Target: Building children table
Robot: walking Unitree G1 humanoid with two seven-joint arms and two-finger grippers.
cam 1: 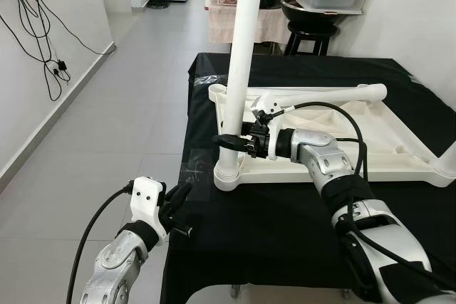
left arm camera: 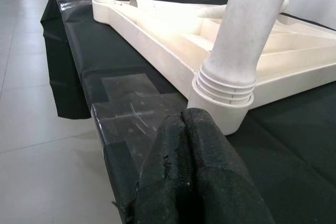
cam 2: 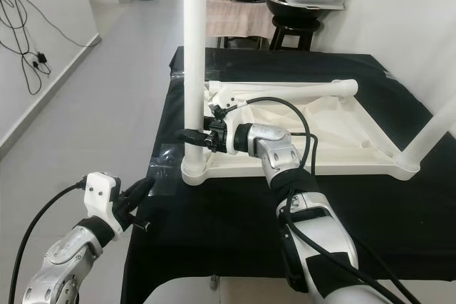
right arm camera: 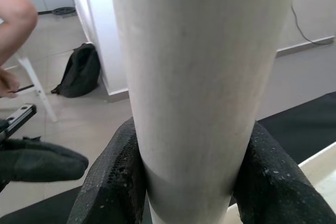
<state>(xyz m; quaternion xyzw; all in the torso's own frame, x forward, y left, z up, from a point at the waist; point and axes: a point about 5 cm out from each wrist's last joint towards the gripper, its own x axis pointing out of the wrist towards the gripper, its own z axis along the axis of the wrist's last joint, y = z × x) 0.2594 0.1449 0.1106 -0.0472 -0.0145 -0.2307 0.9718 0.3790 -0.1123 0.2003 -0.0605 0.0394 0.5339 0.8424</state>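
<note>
Black cloth covers the work table point(cam 1: 285, 233), where the upturned white tabletop point(cam 1: 342, 144) lies. 1 upright leg point(cam 1: 239, 69) is clamped low by the right gripper point(cam 1: 229, 142) in its corner socket. The left gripper point(cam 1: 178, 196), fingers pressed together, is held by the table's edge. Seating seems underway; a firm twist downward is likely needed.
</note>
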